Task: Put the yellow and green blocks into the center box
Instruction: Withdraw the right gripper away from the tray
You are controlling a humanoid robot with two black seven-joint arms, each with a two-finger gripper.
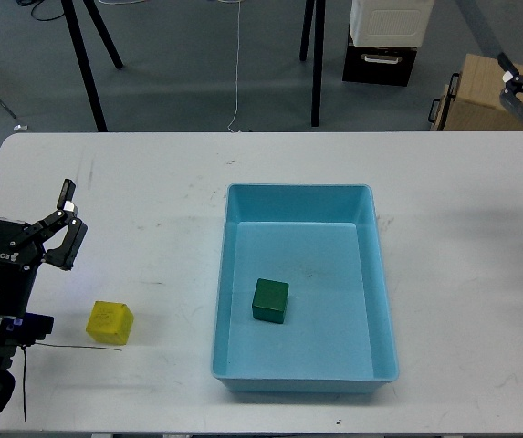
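Black and open, the left hand (pixel 24 203) stands at the table's (pixel 151 182) 9 o'clock side, its two fingers spread wide apart with nothing between them. Just toward 5 o'clock from it, the yellow block (pixel 109 321) sits flat on the bare white surface, apart from the fingers. It is a cube, so no long axis shows; its faces are turned slightly off square to the table's front edge. Open tabletop lies around it on all sides, with a thin dark wire running just below it.

Further right, near the middle of the table, the light-blue tray (pixel 302 379) lies with its long axis running from 12 to 6 o'clock. The green block (pixel 270 300) rests on the tray floor, left of centre and toward 7 o'clock, near the left wall but not touching it, its faces a little skewed to the walls. Most of the tray floor is free.

At the far 2 o'clock corner, beyond the table's back edge, the right hand (pixel 522 89) is small and dark; whether it is open I cannot tell.
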